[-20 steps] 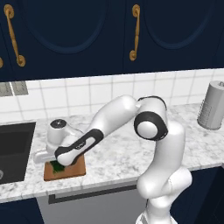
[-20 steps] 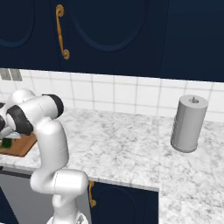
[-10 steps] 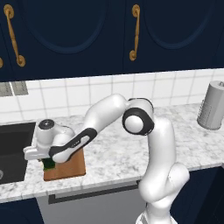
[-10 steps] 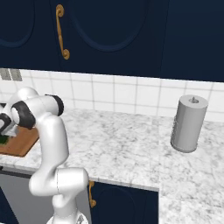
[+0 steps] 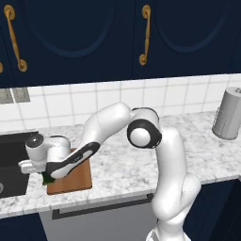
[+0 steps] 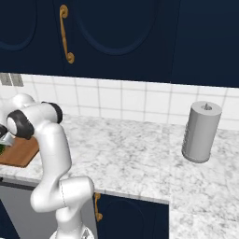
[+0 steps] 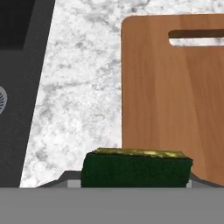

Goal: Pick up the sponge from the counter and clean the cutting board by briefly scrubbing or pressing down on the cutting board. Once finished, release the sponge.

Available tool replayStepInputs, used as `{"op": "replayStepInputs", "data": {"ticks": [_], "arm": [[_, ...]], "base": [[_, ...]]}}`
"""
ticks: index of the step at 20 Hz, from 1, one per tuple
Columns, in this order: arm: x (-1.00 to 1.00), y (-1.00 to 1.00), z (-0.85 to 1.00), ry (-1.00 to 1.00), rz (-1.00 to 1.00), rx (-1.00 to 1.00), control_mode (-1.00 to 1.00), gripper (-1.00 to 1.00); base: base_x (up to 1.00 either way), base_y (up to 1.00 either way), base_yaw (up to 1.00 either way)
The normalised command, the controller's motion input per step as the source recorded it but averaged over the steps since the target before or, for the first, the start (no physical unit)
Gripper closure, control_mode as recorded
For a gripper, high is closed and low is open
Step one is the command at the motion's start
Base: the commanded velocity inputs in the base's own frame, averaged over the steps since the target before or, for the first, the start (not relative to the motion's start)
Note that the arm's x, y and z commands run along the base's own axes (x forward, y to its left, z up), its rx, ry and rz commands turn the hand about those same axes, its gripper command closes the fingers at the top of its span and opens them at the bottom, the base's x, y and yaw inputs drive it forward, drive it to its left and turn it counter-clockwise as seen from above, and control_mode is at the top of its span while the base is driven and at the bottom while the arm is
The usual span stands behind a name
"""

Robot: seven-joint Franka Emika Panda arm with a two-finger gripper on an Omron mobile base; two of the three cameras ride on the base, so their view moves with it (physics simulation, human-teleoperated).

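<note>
The sponge point(image 7: 136, 168), a dark green block with a yellow-green layer, sits between my fingertips, and my gripper point(image 7: 131, 183) is shut on it. It hangs across the left edge of the brown wooden cutting board point(image 7: 175, 96), half over the speckled counter point(image 7: 78, 96). From the left base view, the gripper point(image 5: 45, 175) points down with the sponge point(image 5: 47, 179) at the near left corner of the cutting board point(image 5: 73, 179). I cannot tell whether the sponge touches the board. The board's slot handle lies at its far end. The right base view catches the cutting board point(image 6: 18, 152) at the far left.
A black sink basin point(image 5: 12, 162) lies just left of the board, with a narrow strip of counter between them; it shows as the sink point(image 7: 17, 87) beside the hand. A grey cylindrical canister point(image 5: 227, 114) stands far right by the tiled wall. Dark blue cabinets hang overhead.
The hand has slid left across the board toward the sink, carrying the sponge from the board's middle to its left edge. The grip on the sponge is unchanged.
</note>
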Motion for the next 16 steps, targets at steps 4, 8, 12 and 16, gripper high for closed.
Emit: {"op": "replayStepInputs", "data": {"ticks": [4,8,12,16], "arm": [[0.03,-0.11,0.0,-0.01,0.0,0.0,-1.0,1.0],[0.13,-0.23,0.0,-0.01,0.0,-0.01,-1.0,1.0],[0.36,-0.27,0.0,-0.01,0.0,0.0,-1.0,1.0],[0.56,-0.13,0.0,-0.01,0.0,-0.05,-1.0,1.0]], "base": [[0.0,0.0,0.0],[0.0,0.0,0.0],[0.0,0.0,0.0],[0.0,0.0,0.0]]}}
